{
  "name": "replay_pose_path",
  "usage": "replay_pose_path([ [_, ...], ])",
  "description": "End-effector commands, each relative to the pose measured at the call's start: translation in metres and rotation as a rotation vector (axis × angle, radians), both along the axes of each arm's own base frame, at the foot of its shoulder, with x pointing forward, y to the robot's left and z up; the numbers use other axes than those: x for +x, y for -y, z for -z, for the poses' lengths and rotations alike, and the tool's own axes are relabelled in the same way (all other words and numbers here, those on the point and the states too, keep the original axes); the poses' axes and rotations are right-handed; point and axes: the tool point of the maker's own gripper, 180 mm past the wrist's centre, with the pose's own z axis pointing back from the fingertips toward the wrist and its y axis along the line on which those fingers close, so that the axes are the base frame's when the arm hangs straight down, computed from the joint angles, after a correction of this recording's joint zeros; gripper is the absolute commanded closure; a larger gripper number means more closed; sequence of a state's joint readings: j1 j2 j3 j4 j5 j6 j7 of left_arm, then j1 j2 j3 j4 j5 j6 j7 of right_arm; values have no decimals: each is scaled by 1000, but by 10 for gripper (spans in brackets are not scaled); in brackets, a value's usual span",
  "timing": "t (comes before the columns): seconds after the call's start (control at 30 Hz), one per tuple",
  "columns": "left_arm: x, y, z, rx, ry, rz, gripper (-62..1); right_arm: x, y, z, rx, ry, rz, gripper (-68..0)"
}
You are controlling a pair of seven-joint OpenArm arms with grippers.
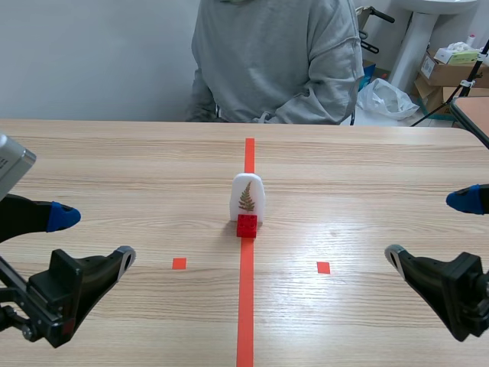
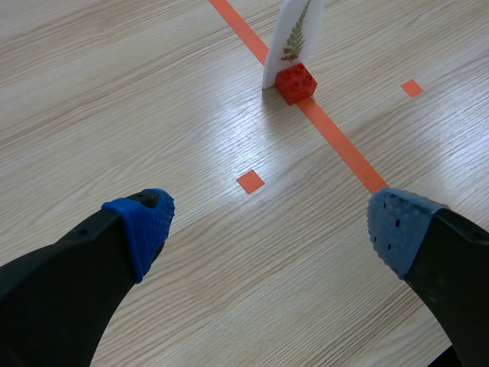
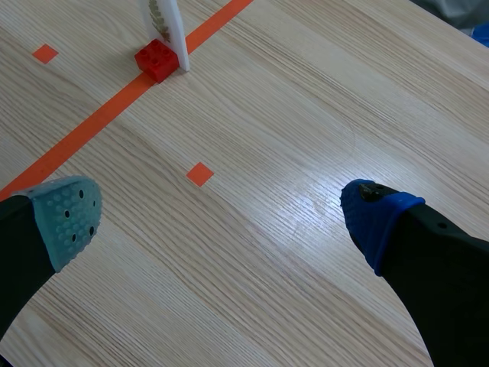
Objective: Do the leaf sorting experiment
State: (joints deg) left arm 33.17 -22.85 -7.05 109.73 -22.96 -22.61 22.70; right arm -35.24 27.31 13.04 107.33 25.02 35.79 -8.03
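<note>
Worktop (image 1: 114, 168) of pale wood, and the one thing on it that matters is a white round-topped card with a pressed fern leaf on its face (image 1: 248, 193). It stands upright against the back of a small red toy brick (image 1: 247, 226) set on the long tape line down the middle, well apart from both arms. The left pincer (image 1: 95, 236) hangs low at the near left, its fingers spread wide around nothing. The right pincer (image 1: 426, 227) mirrors it at the near right, even wider and just as empty. A person in a grey sweatshirt (image 1: 275, 61) sits across the far edge. From where I stand the card looks the trouble: tall, thin and propped against a tiny brick. I would expect a finger brushing its edge on the way in to topple it, or a squeeze on the card alone to pull it away from the brick. If both arms went for the middle line together, they could knock each other or the card.
</note>
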Motion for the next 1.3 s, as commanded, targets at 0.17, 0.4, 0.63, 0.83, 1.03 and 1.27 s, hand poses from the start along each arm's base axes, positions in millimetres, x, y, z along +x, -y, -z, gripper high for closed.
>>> replay_pose_path([
  [0.17, 2, 5, -10, -21, 27, 6, -542, 3, -1, -6, 5, 19, -5, -655],
  [0.4, 2, 5, -10, -21, 27, 6, -542, 3, -1, -6, 5, 19, -5, -655],
  [0.63, 2, 5, -10, -21, 27, 6, -542, 3, -1, -6, 5, 19, -5, -655],
  [0.83, 2, 5, -10, -21, 27, 6, -542, 3, 0, -6, 4, 21, 0, -655],
  [1.03, 2, 5, -10, -21, 27, 6, -542, 6, 2, -7, -7, 25, 3, -655],
  [1.27, 2, 5, -10, -21, 27, 6, -542, 29, 24, 6, -64, -1, 37, -655],
])
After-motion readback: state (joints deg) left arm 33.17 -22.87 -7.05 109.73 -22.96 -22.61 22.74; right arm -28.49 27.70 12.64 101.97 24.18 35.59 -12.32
